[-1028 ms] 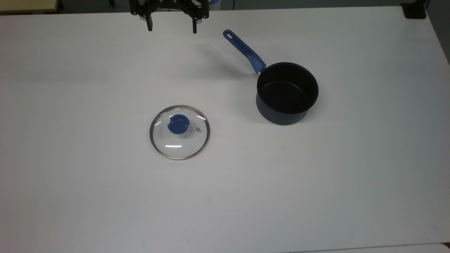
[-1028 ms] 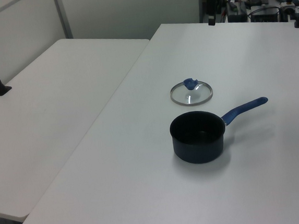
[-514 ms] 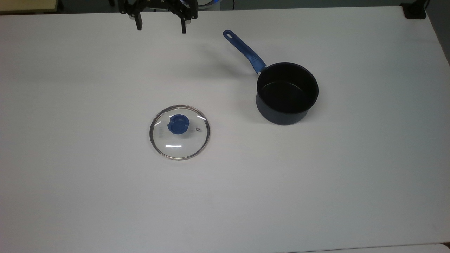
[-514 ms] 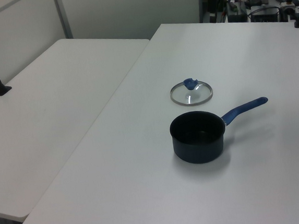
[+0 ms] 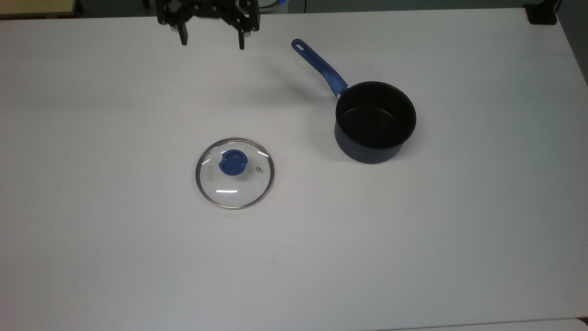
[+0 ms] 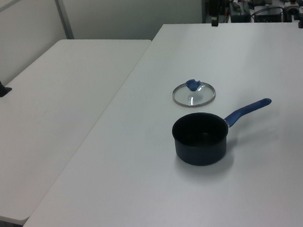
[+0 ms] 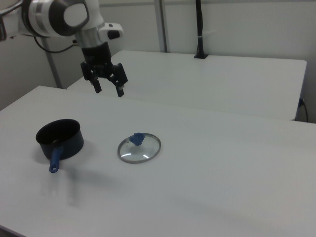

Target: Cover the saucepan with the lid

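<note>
Glass lid lies flat on the white tabletop, well apart from the saucepan. Since half a second ago my tool has dipped slightly at the top view's upper edge, fingers spread and holding nothing; I judge the approach barely begun. Count: one lid, one saucepan, one tool.

The arm reaches in from the right view's upper left, wrist pointing down, its claw hanging in the air with both fingers spread wide, holding nothing.
</note>
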`<state>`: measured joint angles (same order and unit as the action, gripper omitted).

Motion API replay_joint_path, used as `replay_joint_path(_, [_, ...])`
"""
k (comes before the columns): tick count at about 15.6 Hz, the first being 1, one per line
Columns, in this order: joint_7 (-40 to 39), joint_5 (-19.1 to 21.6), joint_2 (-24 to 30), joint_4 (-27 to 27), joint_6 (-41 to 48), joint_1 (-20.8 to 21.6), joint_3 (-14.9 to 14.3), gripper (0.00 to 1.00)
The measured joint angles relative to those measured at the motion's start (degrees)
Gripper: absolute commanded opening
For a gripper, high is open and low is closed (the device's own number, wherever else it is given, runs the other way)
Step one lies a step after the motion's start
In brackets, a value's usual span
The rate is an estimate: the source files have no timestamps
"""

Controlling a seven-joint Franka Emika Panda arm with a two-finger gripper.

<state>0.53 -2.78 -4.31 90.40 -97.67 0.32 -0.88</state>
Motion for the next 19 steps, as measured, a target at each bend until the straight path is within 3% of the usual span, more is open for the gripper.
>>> replay_joint_path(12, [7.2, 0.01, -16.46, 0.48, -14.44, -0.17, 0.06, 1.0])
replay_joint_path(19, [9.97, 0.0, -22.25, 0.56, -19.85, -0.15, 0.13, 0.95])
